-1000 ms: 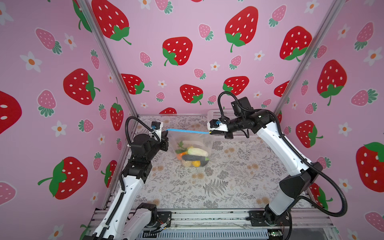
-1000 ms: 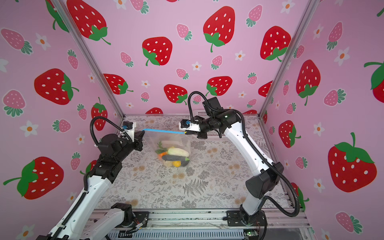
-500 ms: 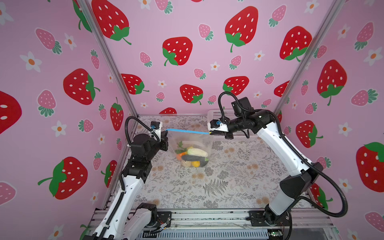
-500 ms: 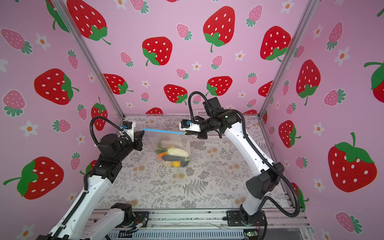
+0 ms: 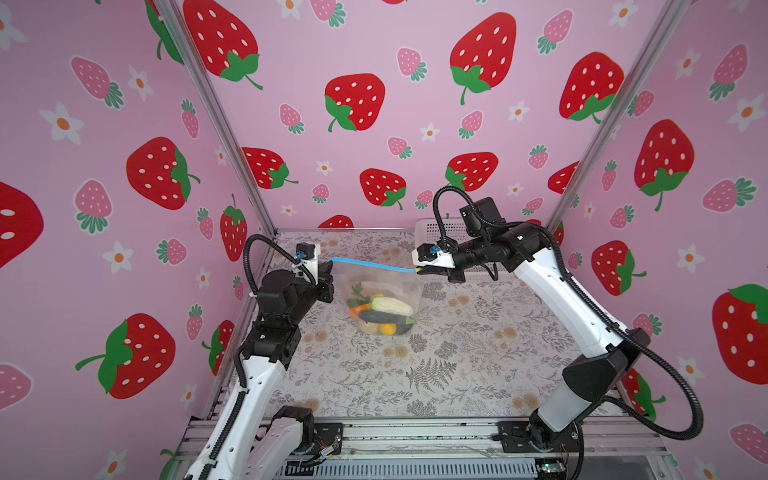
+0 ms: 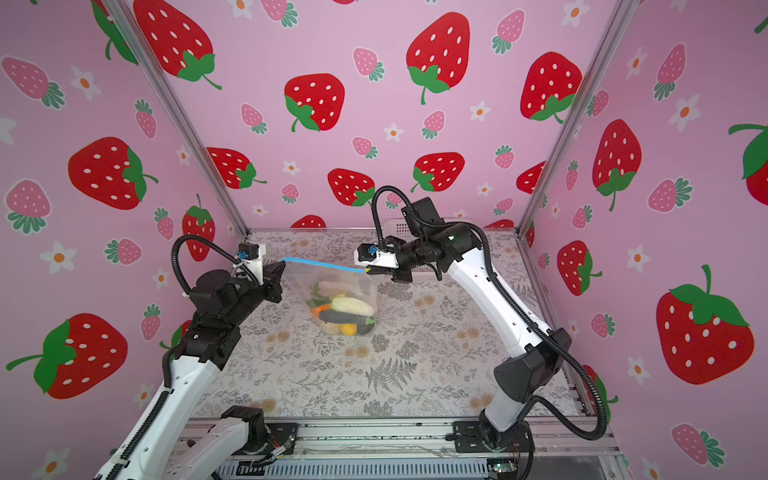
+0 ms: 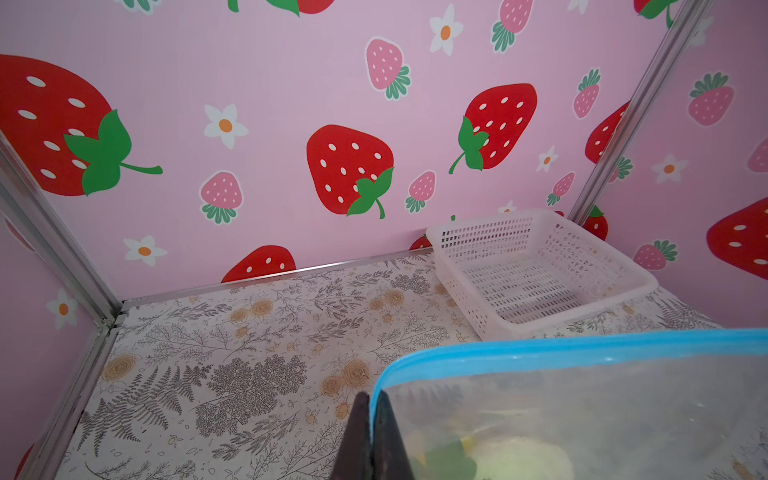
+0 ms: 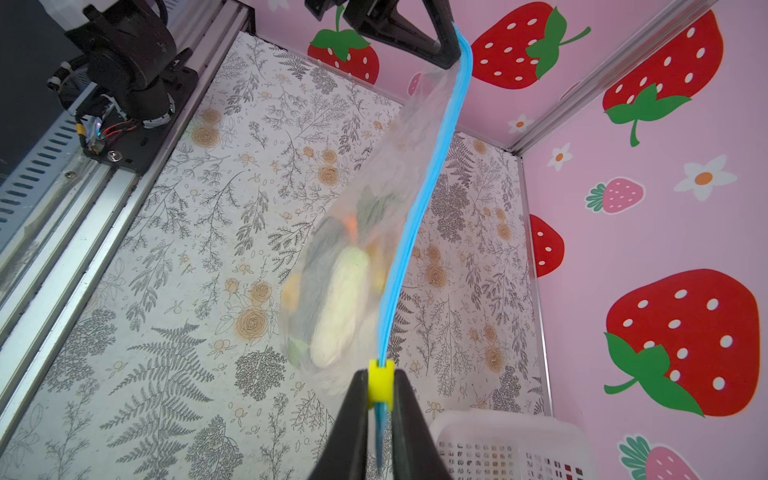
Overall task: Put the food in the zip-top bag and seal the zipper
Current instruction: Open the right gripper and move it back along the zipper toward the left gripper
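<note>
Clenched with the left fingers point(image 7: 356, 444) on the blue 9 o'clock end of the zipper point(image 5: 374, 265), and pinched from both sides with the right fingers point(image 8: 351, 436) on its small yellow slider point(image 8: 381, 382) at the 3 o'clock end. Holds the zip-top bag point(image 5: 386, 284) up by that taut strip over the middle of the tabletop point(image 5: 457, 365), the food point(image 5: 384, 311) heaped at 6 o'clock in its bottom; cannot tell whether touching the tabletop or hanging clear. Shows a white basket point(image 5: 432, 228) standing apart at 1 o'clock from the bag.
</note>
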Controlling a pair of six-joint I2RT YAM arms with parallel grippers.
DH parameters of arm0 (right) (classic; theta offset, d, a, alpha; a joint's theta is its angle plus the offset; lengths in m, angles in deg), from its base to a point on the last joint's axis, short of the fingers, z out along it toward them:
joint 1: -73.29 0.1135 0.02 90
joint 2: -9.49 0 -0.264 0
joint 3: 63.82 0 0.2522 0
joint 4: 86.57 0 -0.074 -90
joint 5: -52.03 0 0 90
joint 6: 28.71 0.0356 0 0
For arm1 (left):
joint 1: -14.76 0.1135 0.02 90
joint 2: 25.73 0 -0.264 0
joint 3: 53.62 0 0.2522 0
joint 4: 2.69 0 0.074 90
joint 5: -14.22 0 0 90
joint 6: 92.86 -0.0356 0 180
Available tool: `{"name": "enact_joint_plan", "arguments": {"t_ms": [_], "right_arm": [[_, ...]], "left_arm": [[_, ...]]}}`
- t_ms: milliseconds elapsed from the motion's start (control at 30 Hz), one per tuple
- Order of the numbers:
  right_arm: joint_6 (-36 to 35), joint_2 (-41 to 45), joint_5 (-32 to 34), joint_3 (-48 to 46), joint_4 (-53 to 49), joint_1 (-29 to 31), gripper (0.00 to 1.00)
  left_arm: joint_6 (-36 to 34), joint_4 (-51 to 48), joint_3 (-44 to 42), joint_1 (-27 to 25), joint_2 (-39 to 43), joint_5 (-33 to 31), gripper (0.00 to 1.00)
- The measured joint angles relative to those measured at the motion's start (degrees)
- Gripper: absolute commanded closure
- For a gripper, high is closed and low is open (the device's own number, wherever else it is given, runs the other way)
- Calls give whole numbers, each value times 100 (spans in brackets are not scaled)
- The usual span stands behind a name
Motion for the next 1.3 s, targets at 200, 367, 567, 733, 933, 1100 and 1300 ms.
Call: {"name": "enact_joint_plan", "arguments": {"t_ms": [200, 367, 567, 733, 933, 1100, 1300], "right_arm": [[186, 153, 153, -31, 101, 192, 36], [321, 138, 341, -7, 175, 402, 33], [560, -529, 498, 1095, -103, 592, 34], [730, -1561, 568, 2693, -640, 610, 41], [1040, -2006, 682, 3080, -874, 715, 48], [1178, -2031, 669, 3082, -911, 824, 48], [1228, -2131, 634, 3086, -905, 835, 53]], "left_arm": [[81, -7, 0, 31, 144, 11, 100], [116, -11, 0, 33, 216, 66, 100], [122, -13, 0, 33, 350, 249, 100], [96, 52, -120, 33, 562, 474, 100], [74, 140, -254, 33, 638, 686, 100], [72, 175, -260, 33, 638, 774, 100], [72, 195, -260, 31, 638, 863, 100]]}}
